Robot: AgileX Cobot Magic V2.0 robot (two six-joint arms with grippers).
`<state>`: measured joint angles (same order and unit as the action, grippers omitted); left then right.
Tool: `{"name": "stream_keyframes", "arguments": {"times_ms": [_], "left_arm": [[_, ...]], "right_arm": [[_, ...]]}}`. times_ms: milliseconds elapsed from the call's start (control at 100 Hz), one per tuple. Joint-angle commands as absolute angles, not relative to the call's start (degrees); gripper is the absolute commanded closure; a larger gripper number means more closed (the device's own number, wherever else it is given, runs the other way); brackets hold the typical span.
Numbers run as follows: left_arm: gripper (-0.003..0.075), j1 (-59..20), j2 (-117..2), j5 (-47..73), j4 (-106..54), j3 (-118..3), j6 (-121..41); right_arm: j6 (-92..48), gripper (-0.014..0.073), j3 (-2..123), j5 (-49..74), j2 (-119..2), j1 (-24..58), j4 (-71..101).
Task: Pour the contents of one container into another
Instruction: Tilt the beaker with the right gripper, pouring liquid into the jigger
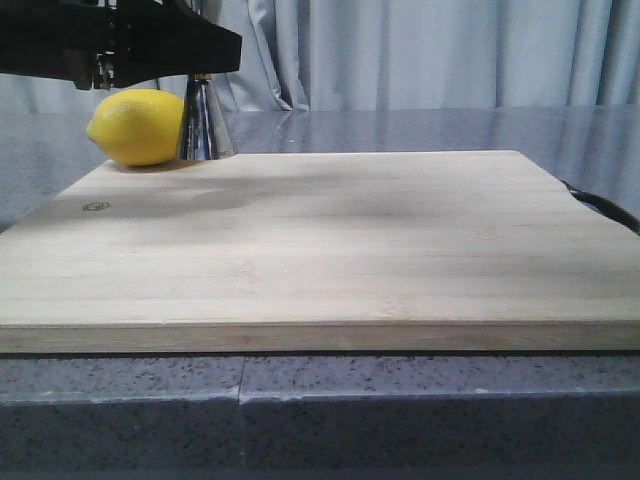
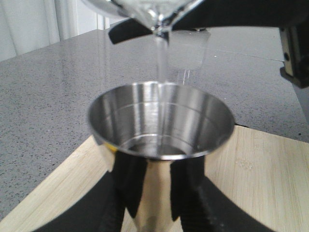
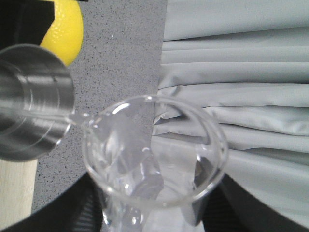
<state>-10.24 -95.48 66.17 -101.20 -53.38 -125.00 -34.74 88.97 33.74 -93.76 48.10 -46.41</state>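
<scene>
Grey speckled countertop [image 1: 400,125], pale curtain [image 1: 420,50] behind; bamboo cutting board [image 1: 320,250] on top. Steel jigger [image 2: 159,125] stands upright at the board's far-left corner, shiny, stepped rings inside the cup, left gripper [image 2: 154,193] clamped around its stem. Glass beaker [image 3: 154,150], clear, is tilted above it, spout above the jigger's rim, thin clear stream [image 2: 161,63] falling in; right gripper [image 3: 149,212] grasps its body. Lemon [image 1: 137,126] just left of the jigger. Small stamped logo [image 1: 95,207] on the board, unreadable.
</scene>
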Motion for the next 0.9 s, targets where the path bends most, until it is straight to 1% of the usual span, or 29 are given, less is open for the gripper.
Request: {"name": "stream_keyframes", "arguments": {"times_ms": [0, 890], "left_arm": [[0.0535, -10.64, -93.37, 72.01, -106.01, -55.16, -124.57], [0.0535, -10.64, -93.37, 72.01, -106.01, -55.16, -124.57]], "right_arm": [[-36.15, 0.0297, 91.22, 30.73, -91.27, 48.24, -49.16], [-37.0, 0.0297, 91.22, 30.41, -91.35, 48.62, -51.12]]}}
